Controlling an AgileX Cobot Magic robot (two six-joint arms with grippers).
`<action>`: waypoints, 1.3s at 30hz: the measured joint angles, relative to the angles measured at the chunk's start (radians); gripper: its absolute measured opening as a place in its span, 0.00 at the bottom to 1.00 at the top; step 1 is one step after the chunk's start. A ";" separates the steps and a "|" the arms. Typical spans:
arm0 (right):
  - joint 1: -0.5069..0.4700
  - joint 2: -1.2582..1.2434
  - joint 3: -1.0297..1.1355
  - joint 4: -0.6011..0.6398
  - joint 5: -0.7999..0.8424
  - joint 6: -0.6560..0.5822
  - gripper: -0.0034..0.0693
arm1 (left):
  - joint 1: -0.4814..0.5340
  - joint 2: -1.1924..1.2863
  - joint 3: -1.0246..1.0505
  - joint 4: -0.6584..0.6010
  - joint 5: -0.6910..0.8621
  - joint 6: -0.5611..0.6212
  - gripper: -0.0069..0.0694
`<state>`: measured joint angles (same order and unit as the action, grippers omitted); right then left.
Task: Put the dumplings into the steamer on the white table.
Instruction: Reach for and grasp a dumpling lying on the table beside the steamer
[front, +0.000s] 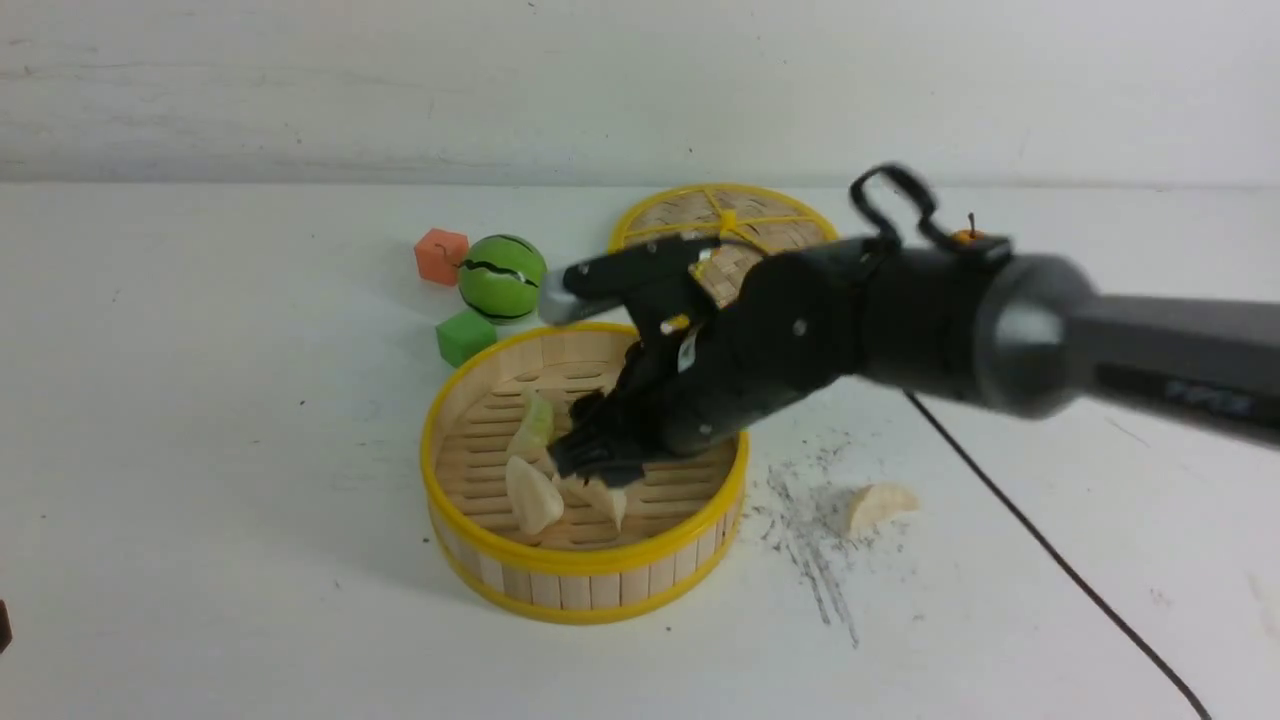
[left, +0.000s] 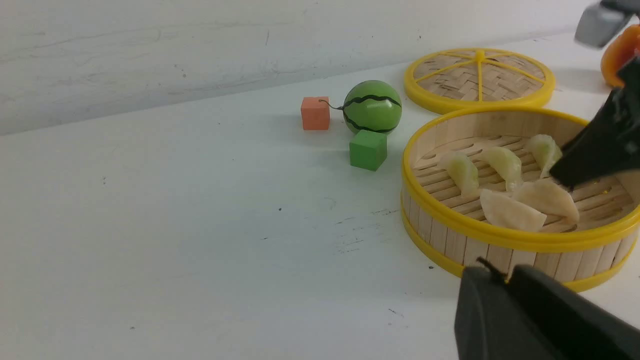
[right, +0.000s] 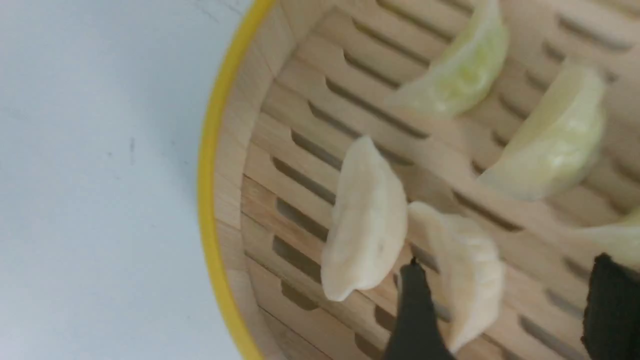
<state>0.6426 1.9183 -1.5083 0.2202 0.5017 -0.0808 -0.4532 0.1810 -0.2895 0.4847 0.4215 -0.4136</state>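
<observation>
Release inside the steamer (front: 585, 590). Right gripper (right: 510, 265) spread wide, astride a cream dumpling (right: 467, 280) lying on the slats among four others. Lift straight up, clear of the rim, without nudging them; then fetch the last dumpling (front: 878, 506), on the white table (front: 200, 450) right of the steamer.

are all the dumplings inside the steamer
No, one cream dumpling lies on the table to the right of the steamer, outside its rim.

Blk right gripper (front: 568, 380), grey arm (front: 1150, 350), cable (front: 895, 172)
</observation>
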 joint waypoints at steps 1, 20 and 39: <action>-0.010 -0.039 -0.007 -0.032 0.026 0.000 0.65 | 0.000 0.000 0.000 0.000 0.000 0.000 0.17; -0.322 0.026 0.044 -0.165 0.387 -0.588 0.55 | 0.000 0.000 0.000 0.001 -0.001 -0.002 0.18; -0.311 0.128 0.041 -0.029 0.341 -0.768 0.29 | 0.000 0.000 0.000 0.003 0.000 -0.003 0.21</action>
<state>0.3319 2.0465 -1.4677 0.1916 0.8430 -0.8487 -0.4532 0.1810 -0.2895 0.4879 0.4214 -0.4171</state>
